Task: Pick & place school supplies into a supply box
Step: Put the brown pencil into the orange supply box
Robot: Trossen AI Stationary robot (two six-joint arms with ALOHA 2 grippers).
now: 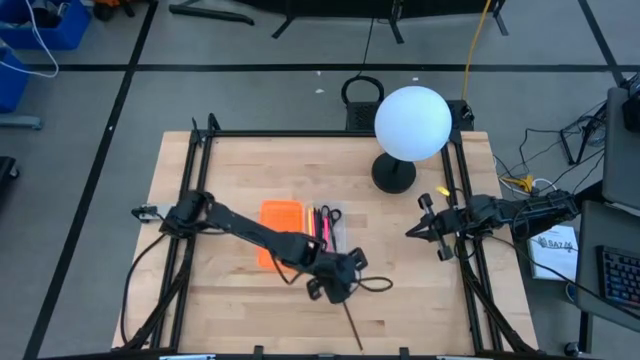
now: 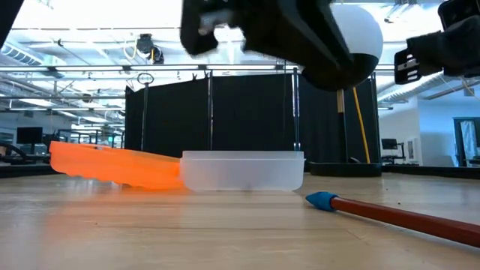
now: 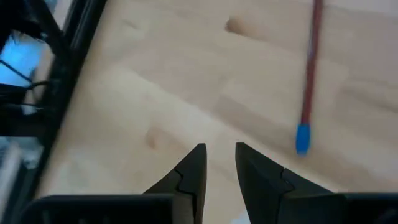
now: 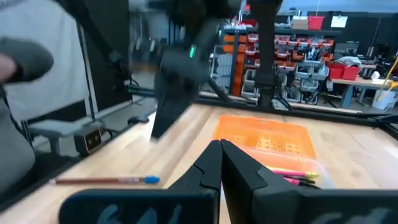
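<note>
Fingers of the left gripper (image 3: 219, 163) are hanging slightly parted, empty; the brown pencil (image 3: 309, 74) is lying just ahead of them, outside the box (image 1: 300, 226). Judging by that, it is off to one side of the shaft; the right gripper (image 1: 413, 231), pinched closed, is waiting well off.

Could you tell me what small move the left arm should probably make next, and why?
Probably shift the left end effector sideways over the brown pencil and descend: its narrowly parted fingers hold nothing, and that pencil lies on the table, outside the supply box.
</note>
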